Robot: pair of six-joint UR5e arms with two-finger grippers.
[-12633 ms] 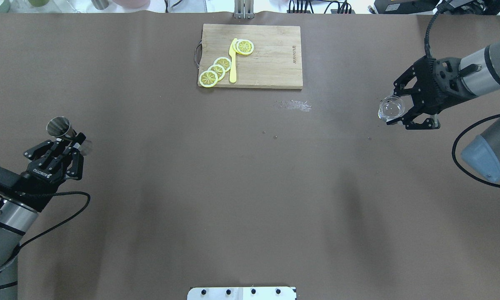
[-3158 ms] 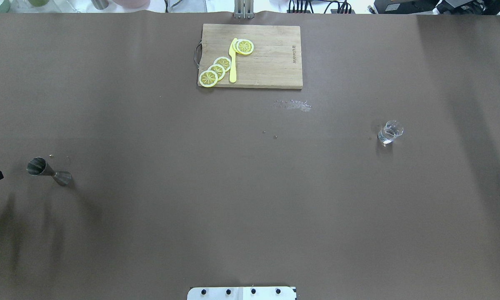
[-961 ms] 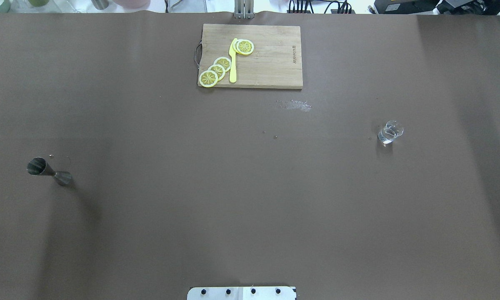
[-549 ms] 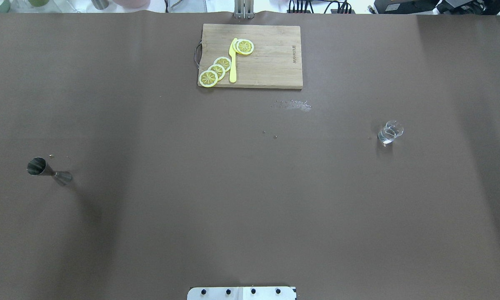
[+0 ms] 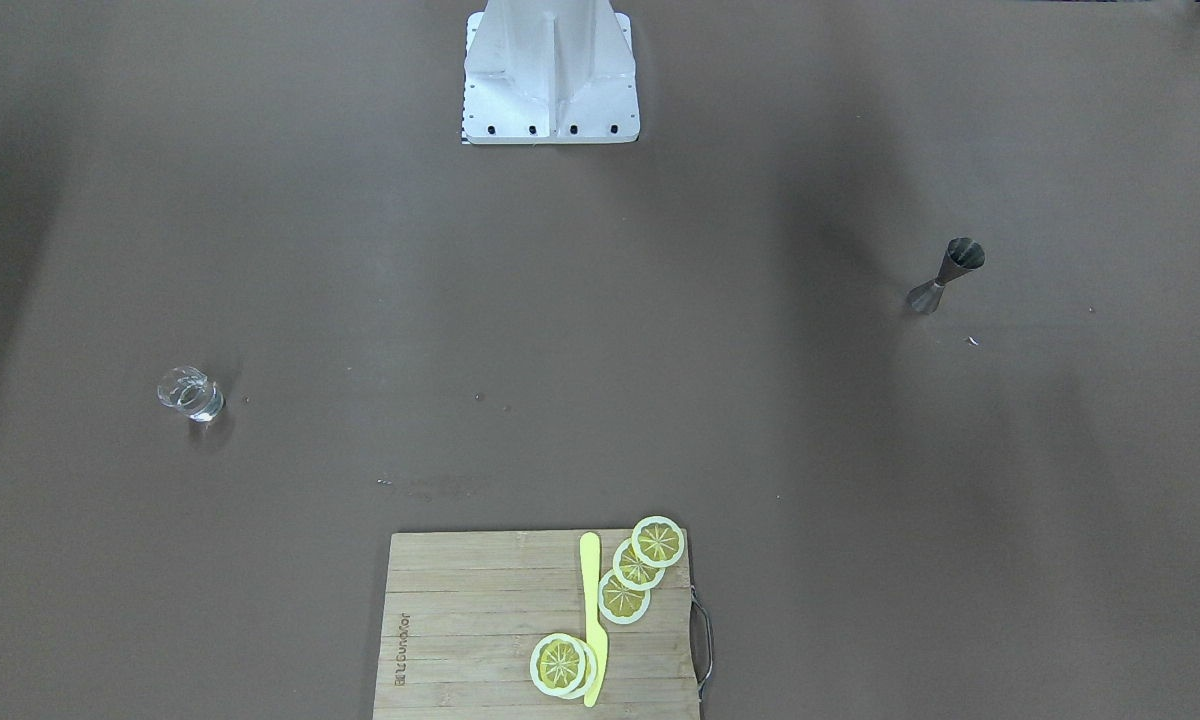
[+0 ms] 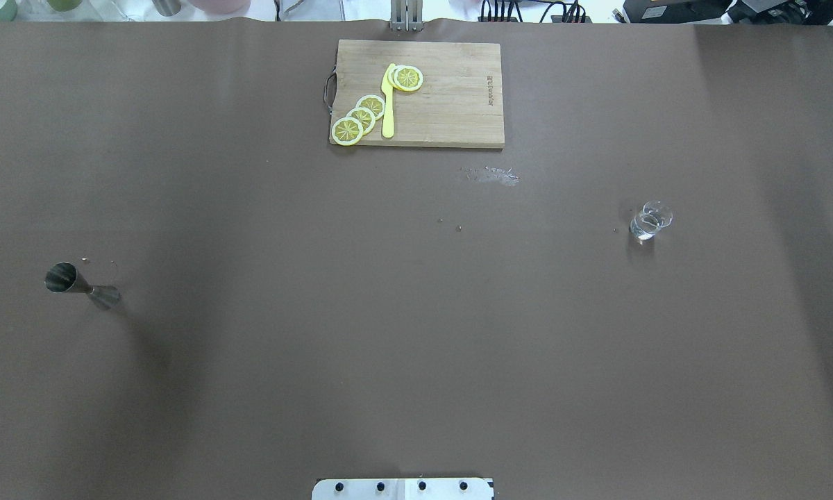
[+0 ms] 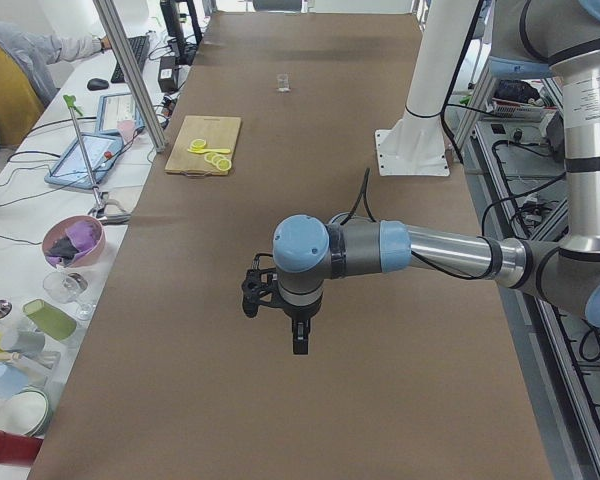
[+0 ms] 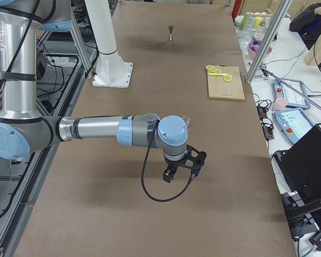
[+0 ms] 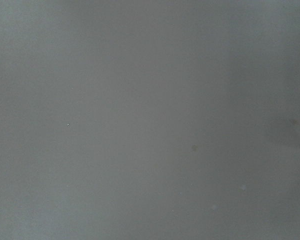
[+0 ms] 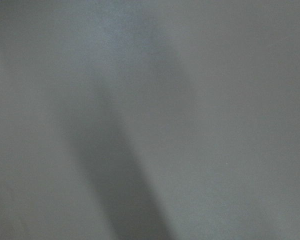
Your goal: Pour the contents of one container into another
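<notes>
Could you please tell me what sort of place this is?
Most likely a robotics lab staged for drink-making: a robot arm reaches over a brown-covered table, tablets lie beside it, and a jigger and a cutting board serve as props.

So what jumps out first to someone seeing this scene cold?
The wooden cutting board at the far edge of the brown table catches the eye first, with bright lemon slices and a yellow knife on it. Next come two small containers standing far apart, neither of them held: the steel jigger on the robot's left and the clear glass on its right.
</notes>
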